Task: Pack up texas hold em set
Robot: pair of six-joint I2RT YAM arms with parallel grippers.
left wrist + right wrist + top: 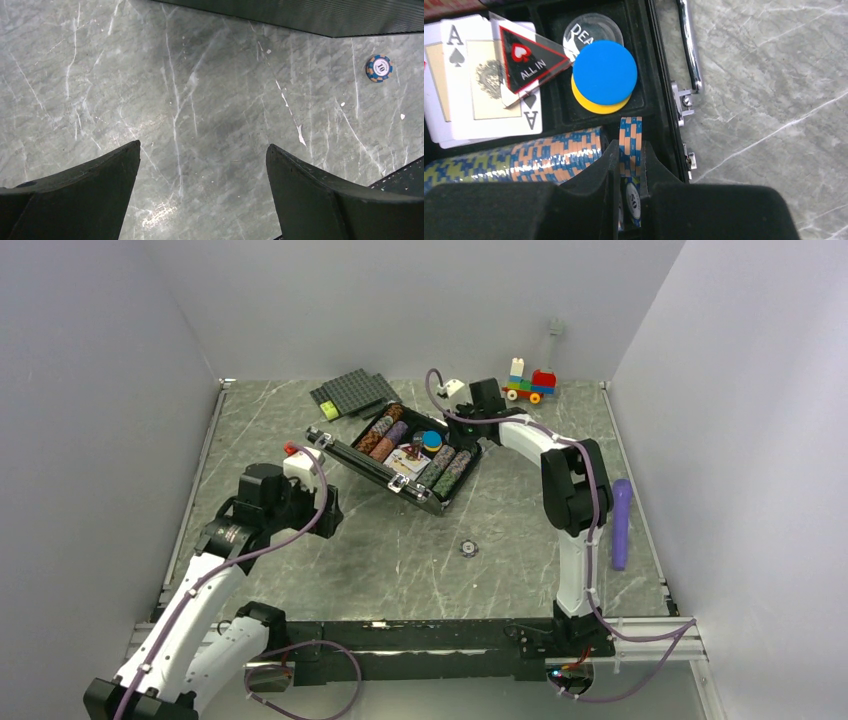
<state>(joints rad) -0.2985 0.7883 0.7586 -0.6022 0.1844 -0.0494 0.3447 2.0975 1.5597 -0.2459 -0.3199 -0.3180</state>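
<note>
Nearest, at left, the left gripper (203, 145) hangs wide open and empty over the grey marble table (150, 75), with a stray blue-and-orange poker chip (378, 68) lying off to its right. Farther right, the right gripper (630, 147) pinches a few matching chips (630, 127) on edge inside the open black silver-trimmed briefcase (659, 75), with the packed chip row (524, 160) stretching leftward from it.

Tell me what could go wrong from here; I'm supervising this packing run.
The right end effector pinches a few chips edge-on beside the chip row; released tilted, they may topple instead of seating. A loose chip lies on the table away from the briefcase and could be left unpacked.
</note>
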